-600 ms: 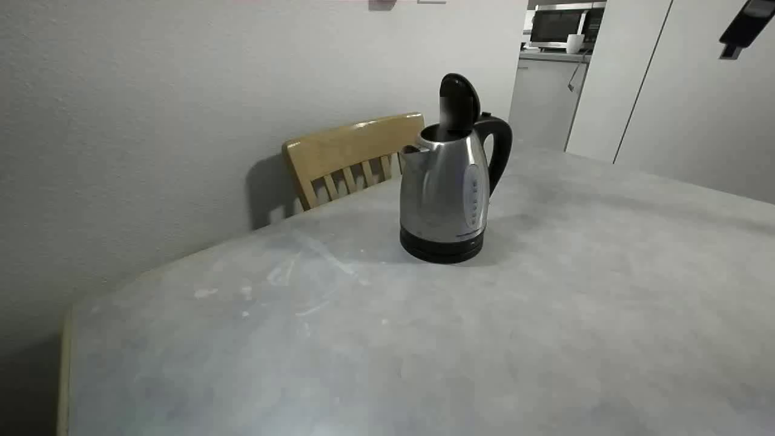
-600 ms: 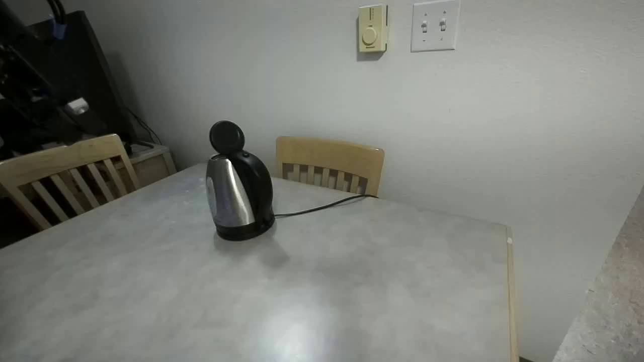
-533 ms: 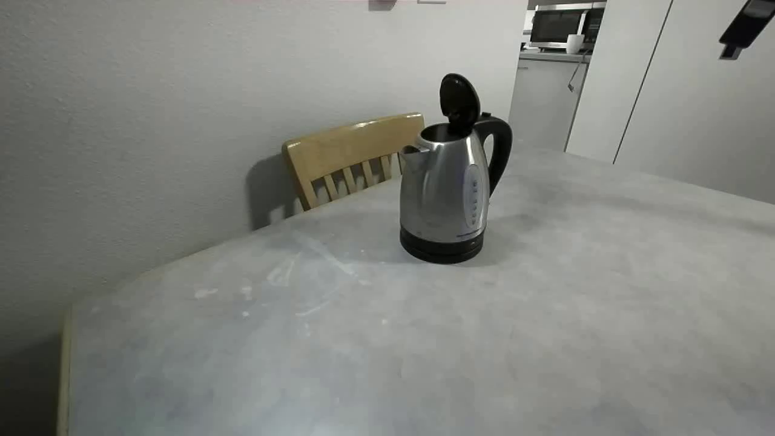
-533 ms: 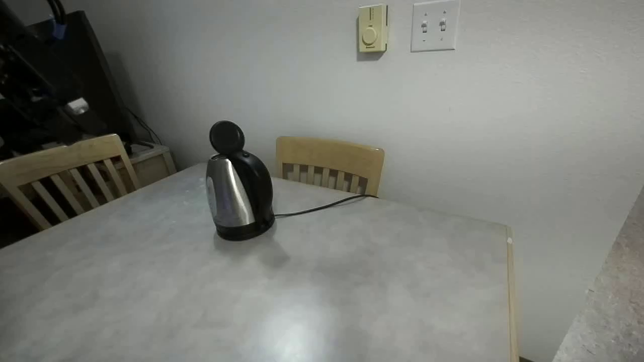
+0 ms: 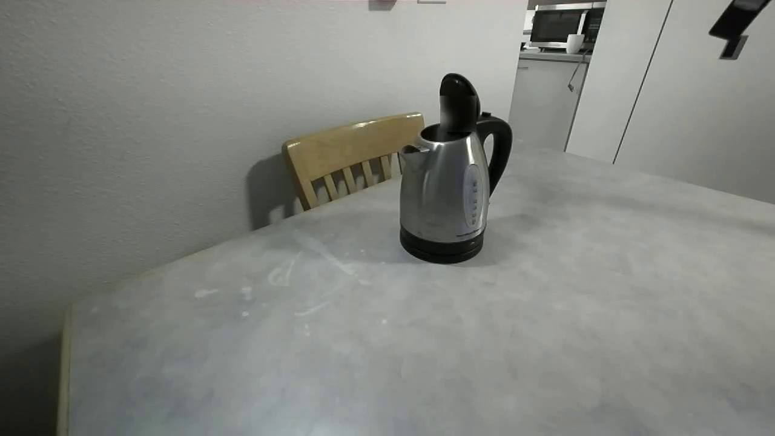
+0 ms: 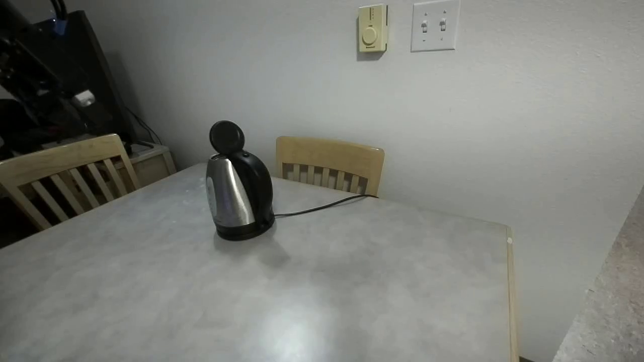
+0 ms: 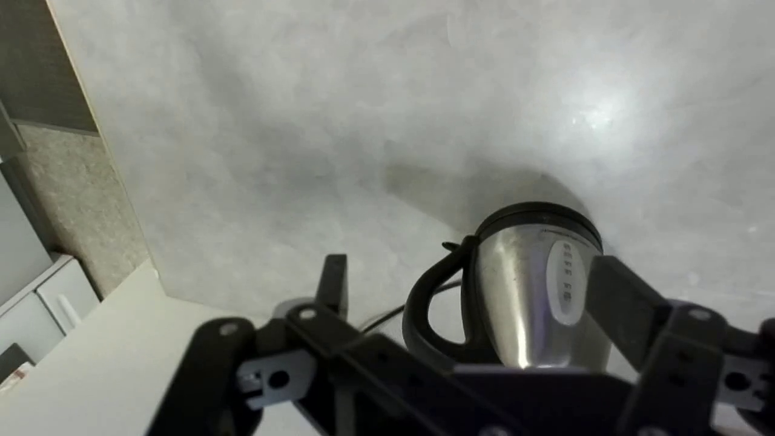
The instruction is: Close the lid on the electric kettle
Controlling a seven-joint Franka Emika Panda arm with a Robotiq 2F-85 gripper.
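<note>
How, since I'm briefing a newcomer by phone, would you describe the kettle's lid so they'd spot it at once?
On the gray table stands a silver kettle. At its top, the lid is the round black disc standing open, unlike the curved black handle lower down.

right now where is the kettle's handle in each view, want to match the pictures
In an exterior view: handle, right of centre, upper half.
In an exterior view: handle, left of centre, mid-height.
In the wrist view: handle, just right of centre, lower half.
Shared landmark: the steel kettle body, visible in all three.
</note>
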